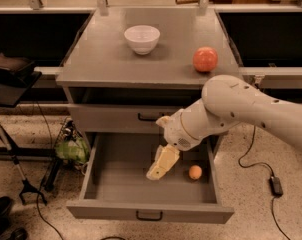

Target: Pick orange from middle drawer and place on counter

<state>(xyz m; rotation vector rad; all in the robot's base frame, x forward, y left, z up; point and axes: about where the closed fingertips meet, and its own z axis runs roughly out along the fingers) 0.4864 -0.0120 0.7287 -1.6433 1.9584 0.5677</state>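
Grey cabinet, middle drawer [106,210] pulled out: the gripper [157,171] hangs inside it holding nothing, how far open I cannot tell, and the orange [194,172] lies just to its right. Brushing the fruit sideways could roll it out of reach.

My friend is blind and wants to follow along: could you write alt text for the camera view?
A robot arm reaches into the open middle drawer, its gripper close beside a small orange on the drawer floor, not touching it. On the counter above sit a white bowl and a reddish fruit.
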